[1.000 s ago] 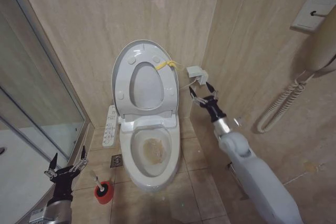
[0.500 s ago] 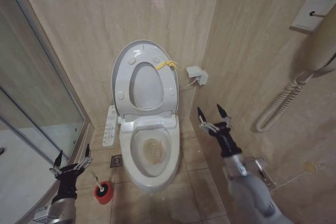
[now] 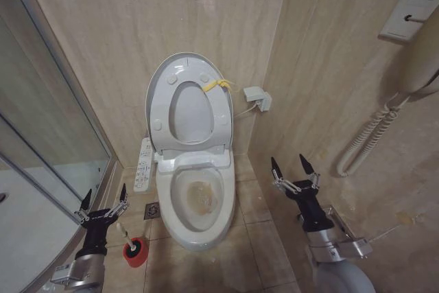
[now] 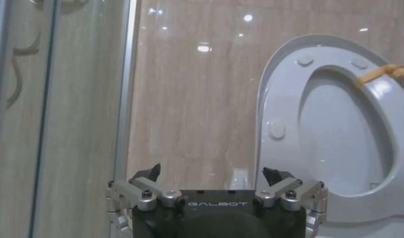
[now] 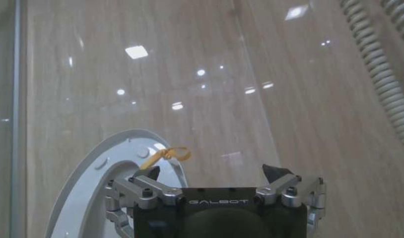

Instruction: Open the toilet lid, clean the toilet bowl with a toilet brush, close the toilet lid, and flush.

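Standing in its red cup [image 3: 136, 251], the brush [image 3: 125, 233] lies just beside the left gripper [image 3: 104, 202], whose fingers spread wide, untouched. The right gripper [image 3: 293, 168], fingers wide, hovers well apart from the lid [image 3: 160, 97].

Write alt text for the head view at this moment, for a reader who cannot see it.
A toilet bowl, stained brown inside, stands with its toilet lid and seat raised against a beige tiled wall. The left claw hangs open beside the toilet brush in its red holder; the right claw is open, right of the bowl.
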Robot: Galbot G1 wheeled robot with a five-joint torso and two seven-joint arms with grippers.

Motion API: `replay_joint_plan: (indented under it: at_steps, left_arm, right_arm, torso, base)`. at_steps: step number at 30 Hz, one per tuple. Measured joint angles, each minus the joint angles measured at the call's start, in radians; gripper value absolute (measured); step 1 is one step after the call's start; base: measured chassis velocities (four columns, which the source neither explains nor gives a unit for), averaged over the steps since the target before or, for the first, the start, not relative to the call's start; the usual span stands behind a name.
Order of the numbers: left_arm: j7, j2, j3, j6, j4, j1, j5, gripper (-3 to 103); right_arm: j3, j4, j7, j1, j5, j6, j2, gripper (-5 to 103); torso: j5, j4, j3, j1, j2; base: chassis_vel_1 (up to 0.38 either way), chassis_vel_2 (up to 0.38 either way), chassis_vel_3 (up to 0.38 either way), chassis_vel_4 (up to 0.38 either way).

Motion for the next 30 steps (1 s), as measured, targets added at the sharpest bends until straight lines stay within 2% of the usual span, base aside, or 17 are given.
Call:
replay_joint_plan:
  at_steps: [5,7,9,13,18,22,23,24,27,29,30]
  left_arm:
    - [0.021,-0.007,-0.008,-0.022,-0.023,0.031,0.008,100]
    - [0.027,-0.015,-0.012,-0.036,-0.051,0.051,0.026,100]
    - [0.032,-0.035,-0.025,-0.057,-0.110,0.092,0.080,100]
    - [0.015,-0.041,-0.037,-0.043,-0.125,0.120,0.120,100]
    - [-0.020,-0.037,-0.040,-0.022,-0.042,0.113,0.179,100]
    - [-0.026,-0.045,-0.041,-0.056,0.065,0.104,0.199,100]
    - [-0.011,-0.044,-0.039,-0.086,0.108,0.093,0.191,100]
    - [-0.011,-0.044,-0.039,-0.086,0.108,0.093,0.191,100]
    - [0.065,-0.038,-0.046,-0.166,0.227,0.045,0.160,100]
    - [0.103,-0.028,-0.048,-0.181,0.290,0.010,0.118,100]
    - [0.103,-0.028,-0.048,-0.181,0.290,0.010,0.118,100]
  right_arm:
    - [-0.001,0.017,-0.002,-0.022,-0.019,0.004,0.017,100]
    - [-0.001,0.013,-0.002,-0.033,-0.052,0.011,0.012,100]
    - [0.007,-0.022,0.005,-0.035,-0.111,0.043,-0.001,100]
    - [-0.002,-0.045,0.043,-0.021,-0.125,0.051,0.003,100]
    - [-0.019,-0.062,0.052,-0.006,-0.125,0.054,0.030,100]
    - [-0.065,-0.088,0.059,-0.005,-0.176,0.086,0.046,100]
    - [-0.076,-0.105,0.057,0.001,-0.194,0.101,0.053,100]
    - [-0.076,-0.105,0.057,0.001,-0.194,0.101,0.053,100]
    - [-0.101,-0.132,0.058,0.014,-0.205,0.112,0.063,100]
    - [-0.113,-0.143,0.061,0.020,-0.206,0.113,0.066,100]
    - [-0.113,-0.143,0.061,0.020,-0.206,0.113,0.066,100]
  torso:
    - [-0.0001,0.0001,0.000,0.000,0.000]
    - [-0.0001,0.0000,0.000,0.000,0.000]
    - [0.0004,0.0000,0.000,0.000,0.000]
    - [0.0004,0.0003,0.000,0.000,0.000]
    - [-0.0001,-0.0001,0.000,0.000,0.000]
    - [-0.0002,0.0001,0.000,0.000,0.000]
    - [0.0001,0.0003,0.000,0.000,0.000]
    - [0.0001,0.0003,0.000,0.000,0.000]
    - [-0.0002,-0.0001,0.000,0.000,0.000]
    - [0.0001,0.0002,0.000,0.000,0.000]
    - [0.0001,0.0002,0.000,0.000,0.000]
  base:
    - [0.000,0.000,0.000,0.000]
    - [0.000,0.000,0.000,0.000]
    - [0.000,0.000,0.000,0.000]
    - [0.000,0.000,0.000,0.000]
    - [0.000,0.000,0.000,0.000]
    - [0.000,0.000,0.000,0.000]
    - [0.000,0.000,0.000,0.000]
    - [0.000,0.000,0.000,0.000]
    - [0.000,0.000,0.000,0.000]
    - [0.000,0.000,0.000,0.000]
    - [0.000,0.000,0.000,0.000]
